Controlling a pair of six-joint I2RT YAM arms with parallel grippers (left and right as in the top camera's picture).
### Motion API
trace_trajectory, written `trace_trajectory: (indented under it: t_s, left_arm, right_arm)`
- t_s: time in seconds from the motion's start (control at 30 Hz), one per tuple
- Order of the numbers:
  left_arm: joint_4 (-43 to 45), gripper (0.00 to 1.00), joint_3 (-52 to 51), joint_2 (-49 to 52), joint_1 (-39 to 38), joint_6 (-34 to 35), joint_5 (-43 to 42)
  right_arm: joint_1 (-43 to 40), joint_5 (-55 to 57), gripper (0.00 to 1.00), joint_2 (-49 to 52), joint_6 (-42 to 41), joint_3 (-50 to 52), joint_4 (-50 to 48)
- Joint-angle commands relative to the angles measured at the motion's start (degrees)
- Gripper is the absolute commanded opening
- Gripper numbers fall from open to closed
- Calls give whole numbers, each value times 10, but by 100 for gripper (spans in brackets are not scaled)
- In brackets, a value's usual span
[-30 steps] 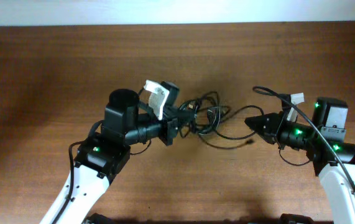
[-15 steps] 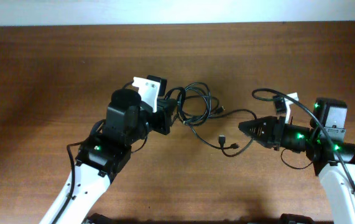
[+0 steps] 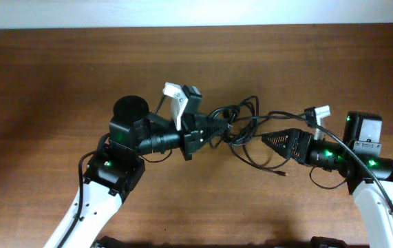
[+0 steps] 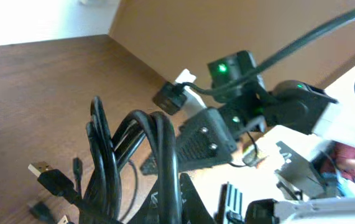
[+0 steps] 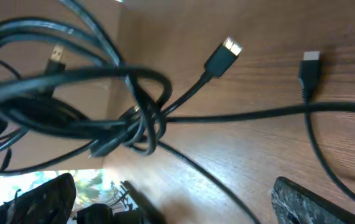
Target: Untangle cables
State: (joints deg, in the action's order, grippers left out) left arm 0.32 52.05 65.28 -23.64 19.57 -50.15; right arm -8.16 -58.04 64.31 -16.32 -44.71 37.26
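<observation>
The cables are a knot of thin black cords between the two arms. One loose strand trails to a small plug above the table. My left gripper is shut on the bundle, and in its wrist view the cords rise straight out of its jaws, with a USB plug hanging at left. My right gripper stands open just right of the knot. Its wrist view shows the knot, two plug ends, and one strand crossing between its wide-apart fingers without touching them.
The brown wooden table runs to a white wall edge at the back. The right arm's own thicker black wire loops above its wrist. The right gripper also shows in the left wrist view.
My right gripper has gone from shut to wide open, letting go of its strand. My left gripper swung right with the bundle, bringing the knot close to the right gripper.
</observation>
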Motion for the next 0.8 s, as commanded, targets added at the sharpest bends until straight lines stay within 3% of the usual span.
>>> trace_trajectory:
  t_s: [0.0, 0.1, 0.2, 0.3, 0.37, 0.43, 0.5, 0.53, 0.63, 0.77]
  left_arm:
    - [7, 0, 5, -2, 0, 6, -94]
    - [4, 0, 5, -2, 0, 6, -168]
    - [1, 0, 5, -2, 0, 6, -189]
    - [1, 0, 5, -2, 0, 5, -204]
    - [1, 0, 5, -2, 1, 6, -150]
    - [-5, 0, 5, -2, 1, 9, -42]
    - [-26, 0, 5, -2, 1, 78, 96]
    - [-27, 0, 5, -2, 1, 98, 112]
    - [-26, 0, 5, -2, 1, 104, 56]
    - [-17, 0, 5, -2, 0, 104, -33]
  right_arm:
    - [3, 24, 99, -1, 9, -4, -22]
    - [3, 158, 99, -1, -92, -4, -78]
    - [3, 267, 99, -1, -113, -4, -88]
    - [3, 254, 99, 3, -115, -4, -71]
    - [3, 251, 99, 3, -68, -4, -18]
    - [3, 246, 100, 3, -11, -4, 10]
    - [3, 189, 100, 3, 87, -4, 11]
    - [3, 170, 100, 3, 106, -4, 10]
    - [3, 20, 100, 3, 146, -4, -92]
    - [4, 21, 99, 6, 181, -4, -156]
